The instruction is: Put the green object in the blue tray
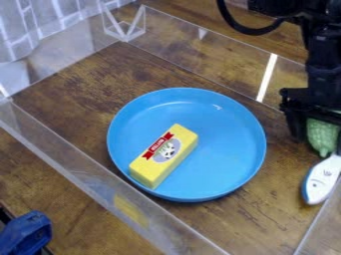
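1. I see the green object (321, 135) lying on the wooden worktop (94, 95), at about 3 o'clock from the blue tray (226, 120), outside its rim.
2. My gripper (320, 120) points steeply down over the green object with one finger on each side; I can't tell whether they touch it.
3. The blue tray sits mid-worktop with a yellow block (163, 154) lying in it, toward 7 o'clock of its centre.
4. A white-and-blue fish-shaped item (321, 177) lies just at 6 o'clock of the green object, near the right edge.
5. Clear plastic walls (80, 159) surround the worktop.
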`<state>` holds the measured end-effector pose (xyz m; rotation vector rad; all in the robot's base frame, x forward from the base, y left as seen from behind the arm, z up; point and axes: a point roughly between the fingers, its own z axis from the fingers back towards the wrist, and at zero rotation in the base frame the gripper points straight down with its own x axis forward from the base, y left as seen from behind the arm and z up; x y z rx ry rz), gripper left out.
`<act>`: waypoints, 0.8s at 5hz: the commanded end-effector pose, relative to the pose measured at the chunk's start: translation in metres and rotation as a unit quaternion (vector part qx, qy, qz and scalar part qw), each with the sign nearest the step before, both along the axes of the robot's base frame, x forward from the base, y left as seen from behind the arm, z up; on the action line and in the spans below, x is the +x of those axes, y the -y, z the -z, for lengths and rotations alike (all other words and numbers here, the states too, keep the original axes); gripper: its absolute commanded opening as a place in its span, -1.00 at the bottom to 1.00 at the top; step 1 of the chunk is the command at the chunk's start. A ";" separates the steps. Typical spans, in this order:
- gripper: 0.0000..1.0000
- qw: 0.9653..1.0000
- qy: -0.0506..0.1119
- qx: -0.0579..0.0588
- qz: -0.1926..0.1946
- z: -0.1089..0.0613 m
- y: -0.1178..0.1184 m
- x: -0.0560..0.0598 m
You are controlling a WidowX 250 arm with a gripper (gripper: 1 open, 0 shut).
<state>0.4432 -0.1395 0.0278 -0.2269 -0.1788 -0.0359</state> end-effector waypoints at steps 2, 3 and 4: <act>-1.00 1.000 -0.003 -0.001 0.017 0.013 0.019 -0.008; -1.00 1.000 -0.005 0.002 0.023 0.011 0.020 -0.011; -1.00 1.000 -0.007 0.003 0.028 0.010 0.020 -0.014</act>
